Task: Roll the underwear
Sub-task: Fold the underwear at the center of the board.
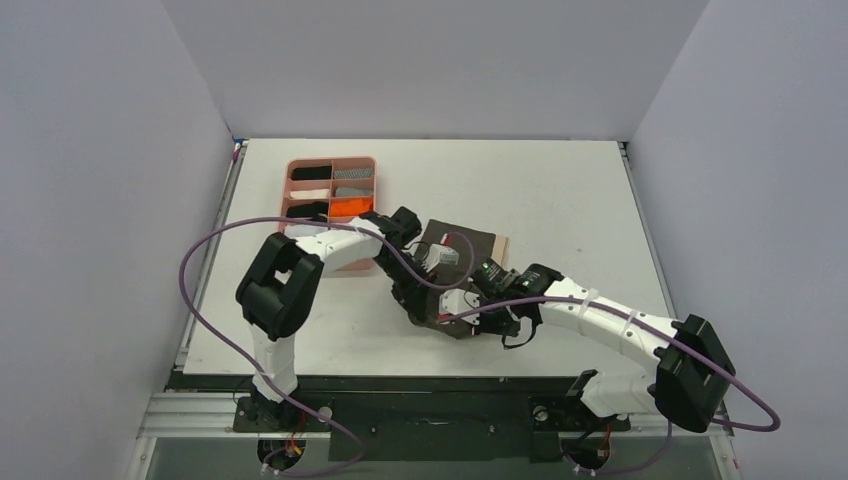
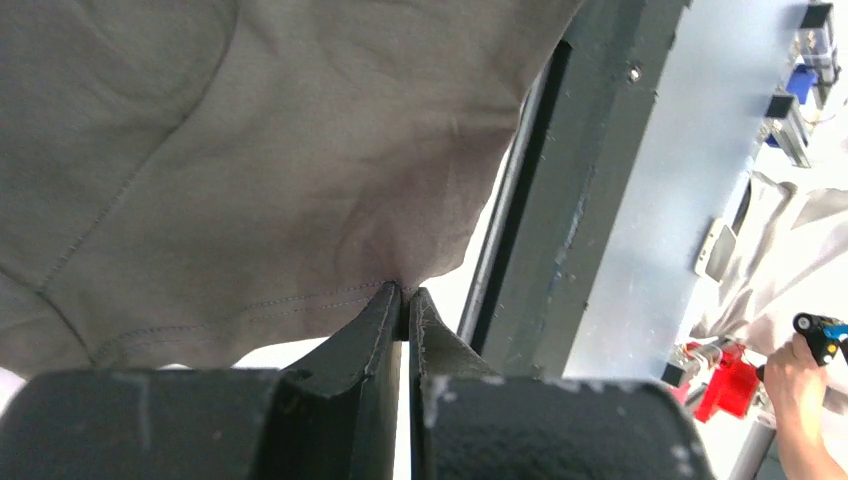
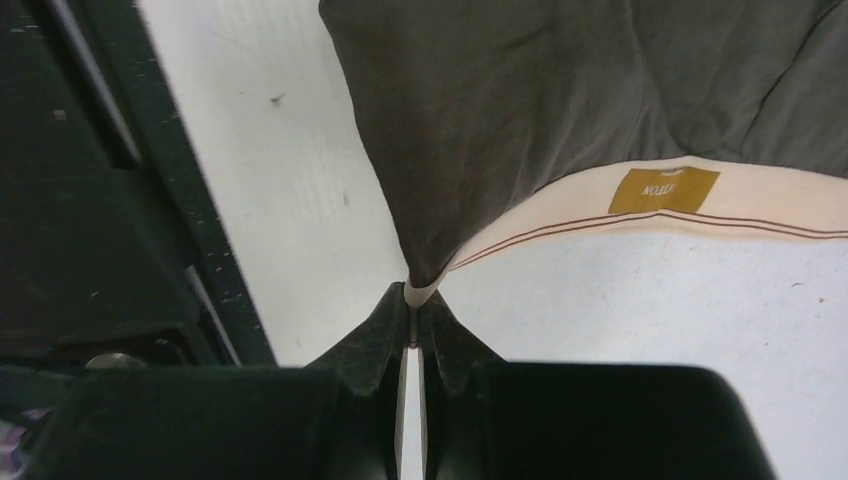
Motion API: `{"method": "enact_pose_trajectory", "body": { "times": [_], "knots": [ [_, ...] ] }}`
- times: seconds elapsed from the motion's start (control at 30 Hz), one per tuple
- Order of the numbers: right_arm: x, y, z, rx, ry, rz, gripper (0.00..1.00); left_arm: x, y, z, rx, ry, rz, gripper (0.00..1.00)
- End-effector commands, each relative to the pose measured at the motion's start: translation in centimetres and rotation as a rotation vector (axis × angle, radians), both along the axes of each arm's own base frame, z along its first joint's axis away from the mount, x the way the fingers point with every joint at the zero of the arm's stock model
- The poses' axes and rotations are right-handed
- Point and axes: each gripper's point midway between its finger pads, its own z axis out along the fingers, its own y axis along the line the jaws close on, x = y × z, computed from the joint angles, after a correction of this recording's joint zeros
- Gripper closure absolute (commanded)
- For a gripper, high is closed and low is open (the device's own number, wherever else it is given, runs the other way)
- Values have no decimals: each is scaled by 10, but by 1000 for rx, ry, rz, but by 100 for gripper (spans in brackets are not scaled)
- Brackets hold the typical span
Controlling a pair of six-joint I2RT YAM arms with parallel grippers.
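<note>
The underwear (image 1: 468,243) is dark grey-brown cloth with a beige waistband (image 3: 760,205) that carries a mustard label (image 3: 663,188). It lies bunched at mid-table between both arms, its near part lifted off the table. My left gripper (image 2: 405,290) is shut on a stitched hem of the underwear (image 2: 250,150), which hangs in front of it and fills most of that view. My right gripper (image 3: 415,292) is shut on a corner of the waistband, with the cloth (image 3: 520,90) pulled taut to that point. From above, the left gripper (image 1: 418,305) and right gripper (image 1: 478,312) are close together.
A pink tray (image 1: 330,162) with several small rolled cloths in compartments stands at the back left, beside the left arm's forearm. The table's dark front rail (image 2: 560,200) runs just near the grippers. A person's hand (image 2: 795,370) shows beyond the table.
</note>
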Motion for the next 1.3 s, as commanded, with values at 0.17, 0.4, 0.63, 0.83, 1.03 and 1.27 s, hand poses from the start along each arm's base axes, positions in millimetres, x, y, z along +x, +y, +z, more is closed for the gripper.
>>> {"method": "enact_pose_trajectory", "body": {
  "times": [0.17,0.4,0.63,0.83,1.03,1.27],
  "knots": [
    [-36,9,51,48,194,50,100,-40,18,60,-106,28,-79,100],
    [-22,0,74,48,170,24,100,-12,14,80,-141,-5,-13,100],
    [7,-25,74,46,236,-56,100,54,-2,88,-111,-123,108,100],
    [37,-32,77,87,281,-102,100,107,-21,88,-90,-214,180,100],
    [69,-38,80,97,310,-127,100,142,-27,76,-53,-249,235,100],
    [108,-44,70,63,329,-143,97,184,-24,70,-6,-349,307,100]
  ]
}}
